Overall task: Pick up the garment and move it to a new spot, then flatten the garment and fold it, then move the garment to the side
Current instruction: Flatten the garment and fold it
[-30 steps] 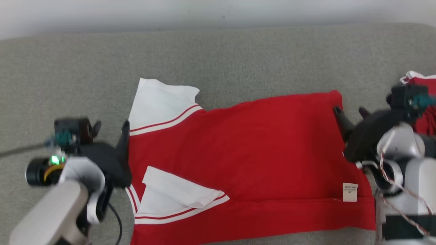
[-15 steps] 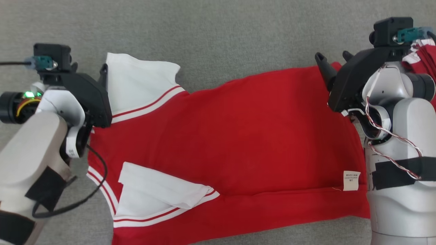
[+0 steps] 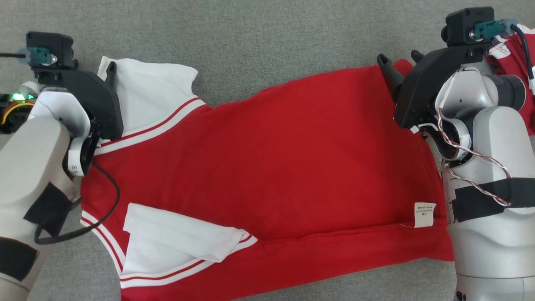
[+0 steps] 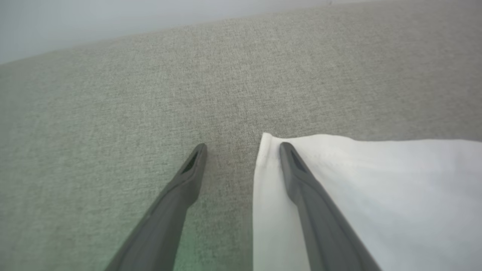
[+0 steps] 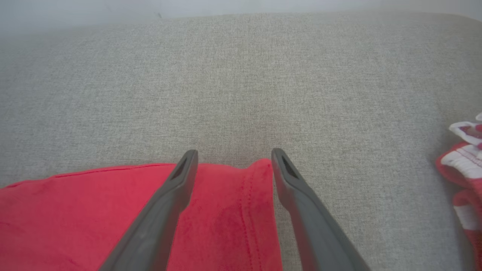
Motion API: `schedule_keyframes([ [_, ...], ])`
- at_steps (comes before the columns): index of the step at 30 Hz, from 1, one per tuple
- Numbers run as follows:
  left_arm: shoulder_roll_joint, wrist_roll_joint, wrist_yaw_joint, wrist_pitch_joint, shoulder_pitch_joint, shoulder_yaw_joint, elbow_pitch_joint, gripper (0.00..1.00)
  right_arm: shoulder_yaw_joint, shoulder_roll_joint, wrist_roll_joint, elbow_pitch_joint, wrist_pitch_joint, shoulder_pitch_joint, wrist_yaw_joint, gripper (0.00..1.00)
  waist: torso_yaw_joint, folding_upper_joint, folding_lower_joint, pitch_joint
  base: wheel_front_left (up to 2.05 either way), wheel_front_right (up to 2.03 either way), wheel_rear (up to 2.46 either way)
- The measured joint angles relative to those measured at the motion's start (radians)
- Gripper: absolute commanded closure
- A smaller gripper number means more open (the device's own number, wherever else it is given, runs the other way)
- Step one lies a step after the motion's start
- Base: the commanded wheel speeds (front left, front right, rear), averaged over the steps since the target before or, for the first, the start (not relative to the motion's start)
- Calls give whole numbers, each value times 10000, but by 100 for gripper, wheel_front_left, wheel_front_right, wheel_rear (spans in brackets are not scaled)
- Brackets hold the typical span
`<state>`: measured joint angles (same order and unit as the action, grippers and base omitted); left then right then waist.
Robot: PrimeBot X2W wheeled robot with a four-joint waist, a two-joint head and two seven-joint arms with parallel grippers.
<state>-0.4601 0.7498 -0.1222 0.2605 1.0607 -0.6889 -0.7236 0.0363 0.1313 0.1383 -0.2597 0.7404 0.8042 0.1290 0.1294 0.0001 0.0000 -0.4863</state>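
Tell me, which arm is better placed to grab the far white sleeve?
Left. The left fingers, open, straddle the edge of the white sleeve. The right fingers are over the red hem at the other end.

Left end effector [image 4: 243, 146] now at sleeve [image 4: 376, 180]

The left arm [image 3: 29, 159], at lower left, is pale grey with black tape patches and a looping black cable [image 3: 119, 198]; the right arm [image 3: 497, 138], at the right edge, carries twisted red-white wires [image 3: 476, 155]; the left gripper [image 4: 244, 148] and the right gripper [image 3: 398, 56] have long, dark, tapered fingers.
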Motion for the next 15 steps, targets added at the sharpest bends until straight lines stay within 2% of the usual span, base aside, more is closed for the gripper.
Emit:
schedule_keyframes([
  [1,8,33,86,113,63,4,-54,53,-52,29,10,-35,67,52,0,0,8,0,0,-33,0,0,0],
  [2,15,136,151,236,114,33,-111,100,-100,67,13,-71,134,107,0,0,12,-1,0,-70,0,0,0],
  [7,21,437,405,593,291,94,-81,100,-40,268,0,-268,876,416,0,0,-23,-1,0,-211,0,0,0],
  [11,-19,439,405,642,353,90,71,100,464,293,-337,-430,1344,902,0,0,-103,-1,0,-308,0,0,0],
  [15,-17,439,378,665,370,63,255,100,629,226,-878,-665,2311,1165,0,0,-208,0,0,-382,0,0,0],
])
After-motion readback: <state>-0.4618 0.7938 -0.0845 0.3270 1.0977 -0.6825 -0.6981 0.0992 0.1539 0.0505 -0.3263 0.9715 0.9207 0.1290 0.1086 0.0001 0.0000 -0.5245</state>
